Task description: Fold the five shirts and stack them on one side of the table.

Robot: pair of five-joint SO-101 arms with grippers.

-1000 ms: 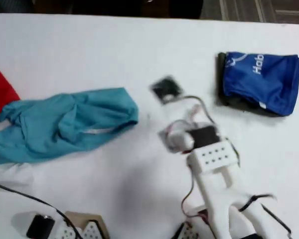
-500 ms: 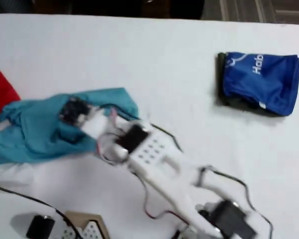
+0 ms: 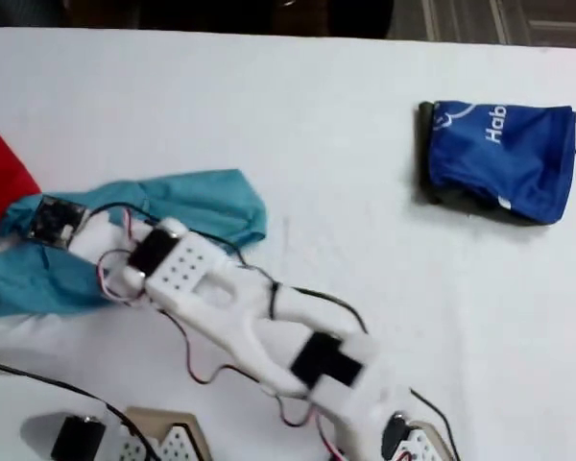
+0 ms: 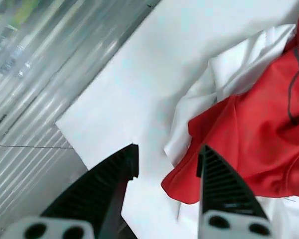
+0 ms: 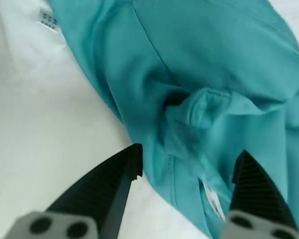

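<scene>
Now R gripper (image 5: 189, 162) gapes over the teal shirt (image 3: 197, 206), mid-left in high view; L gripper (image 4: 168, 154) open too, red shirt (image 4: 249, 134) just by one fingertip.

Tabletop (image 3: 317, 115), white. Teal shirt (image 3: 202, 202), crumpled, left; red shirt (image 3: 0, 178) at left edge, touching it. Blue shirt (image 3: 499, 158), folded, upper right, well apart. Right arm (image 3: 230, 307) extends from near edge over teal shirt.

Bright, even light is washing out the white table (image 3: 346, 106). Soft shadows are pooling in the teal shirt's (image 5: 229, 55) folds. Glare is streaking the ribbed surface (image 4: 35, 59) at ten o'clock in the left wrist view.
</scene>
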